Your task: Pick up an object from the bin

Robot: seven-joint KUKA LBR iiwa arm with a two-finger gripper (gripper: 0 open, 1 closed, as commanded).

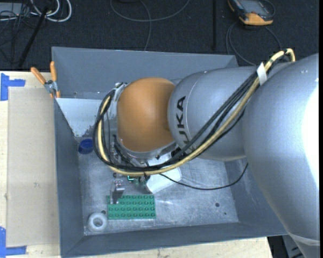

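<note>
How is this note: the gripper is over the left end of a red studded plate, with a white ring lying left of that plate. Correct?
Wrong in one respect: the camera view shows the studded plate is green, not red. The rest stands: the gripper is over the plate's left end, and the white ring lies left of the plate.

The silver arm, with its rounded orange cover and looped cables, fills the middle and right of the frame. Its gripper hangs at lower centre, at the upper left edge of a flat green studded plastic plate on the floor of the grey metal bin. A small white ring lies near the lower left corner, a small blue cap at the left, and a white angular piece sits half under the arm.
</note>
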